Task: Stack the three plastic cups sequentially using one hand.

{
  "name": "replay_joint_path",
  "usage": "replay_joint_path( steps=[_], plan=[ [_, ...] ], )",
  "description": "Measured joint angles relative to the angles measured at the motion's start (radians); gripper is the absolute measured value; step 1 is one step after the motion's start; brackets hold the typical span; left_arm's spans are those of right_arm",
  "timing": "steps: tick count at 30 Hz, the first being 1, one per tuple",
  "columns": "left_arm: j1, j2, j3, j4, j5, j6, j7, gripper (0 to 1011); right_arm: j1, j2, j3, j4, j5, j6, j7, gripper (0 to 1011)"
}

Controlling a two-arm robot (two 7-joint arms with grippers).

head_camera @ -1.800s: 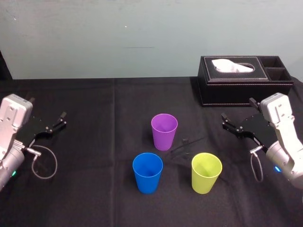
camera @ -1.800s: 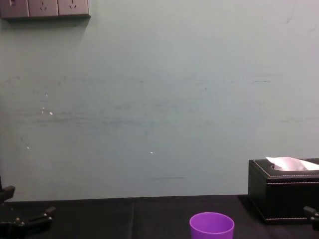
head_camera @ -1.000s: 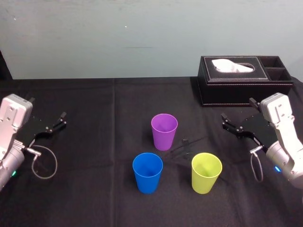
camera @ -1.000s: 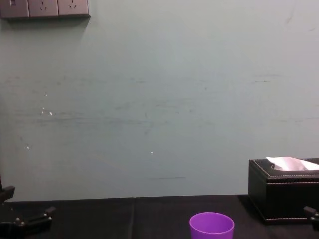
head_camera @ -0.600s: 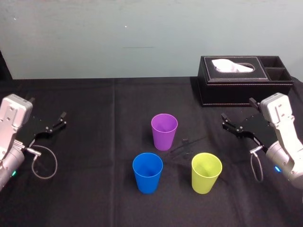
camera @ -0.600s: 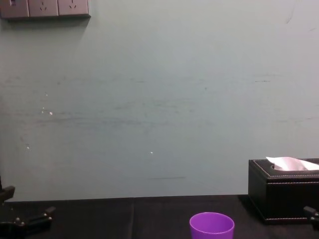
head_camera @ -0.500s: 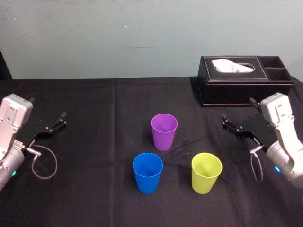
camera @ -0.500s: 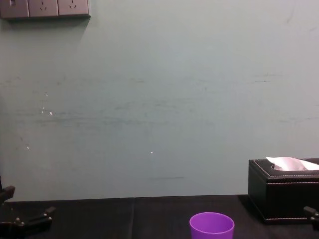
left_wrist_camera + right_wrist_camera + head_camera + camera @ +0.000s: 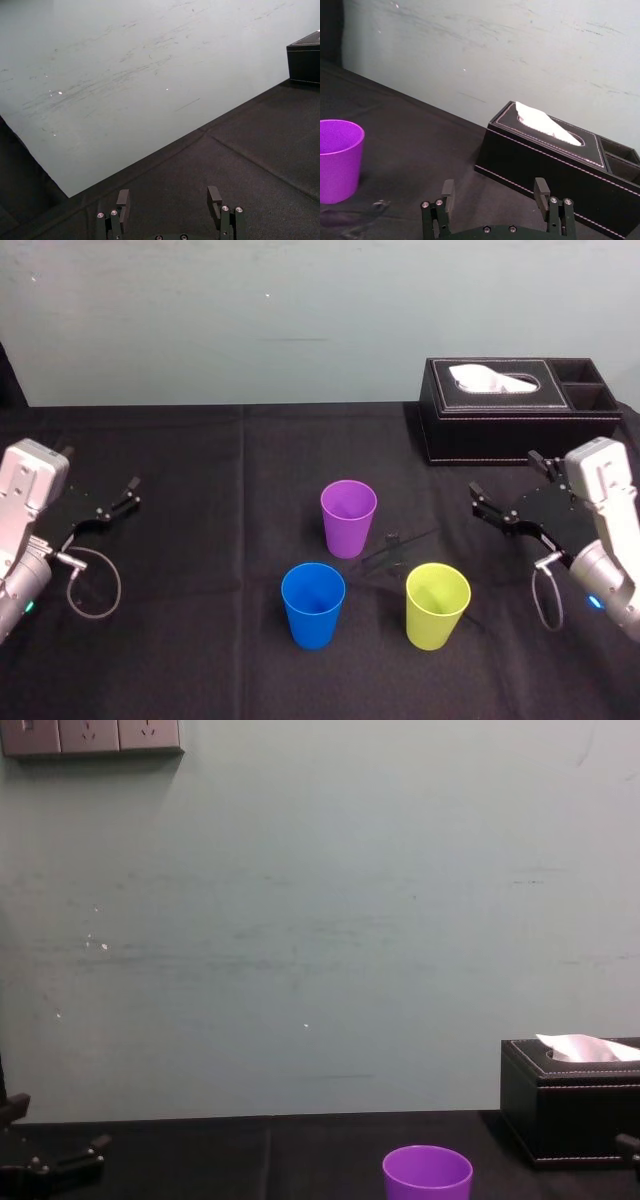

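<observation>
Up front, blue cup and yellow-green cup side by side; purple cup behind, all apart, upright, mouths skyward. Right gripper gapes empty off right; left gripper likewise, far left.

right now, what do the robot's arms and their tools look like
Both match: the left tool and right tool are black and two-fingered, with silver screws at the finger bases. Behind each sits a pale grey boxy wrist housing, with a thin grey cable loop hanging below.
</observation>
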Motion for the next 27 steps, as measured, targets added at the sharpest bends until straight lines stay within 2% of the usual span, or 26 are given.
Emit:
replay_joint_path(
  steps=[5, 12, 20, 22, 27],
  plan=[
    [0.0, 0.0, 0.0, 0.0, 0.0, 0.0, 0.0, 1011, -0.04, 0.028, 0.036, -0.042, 0.047, -0.007, 0.05, 1000],
    [0.0, 0.0, 0.0, 0.0, 0.0, 0.0, 0.0, 1011, -0.101, 0.093, 0.082, -0.12, 0.091, -0.008, 0.131, 1000],
    [0.0, 0.0, 0.0, 0.0, 0.0, 0.0, 0.0, 1012, -0.189, 0.188, 0.146, -0.202, 0.183, -0.033, 0.287, 1000],
    [0.0, 0.0, 0.0, 0.0, 0.0, 0.0, 0.0, 1011, -0.195, 0.194, 0.151, -0.207, 0.193, -0.034, 0.301, 1000],
    [0.0, 0.0, 0.0, 0.0, 0.0, 0.0, 0.0, 1011, -0.236, 0.236, 0.183, -0.236, 0.233, -0.042, 0.377, 1000]
  ],
)
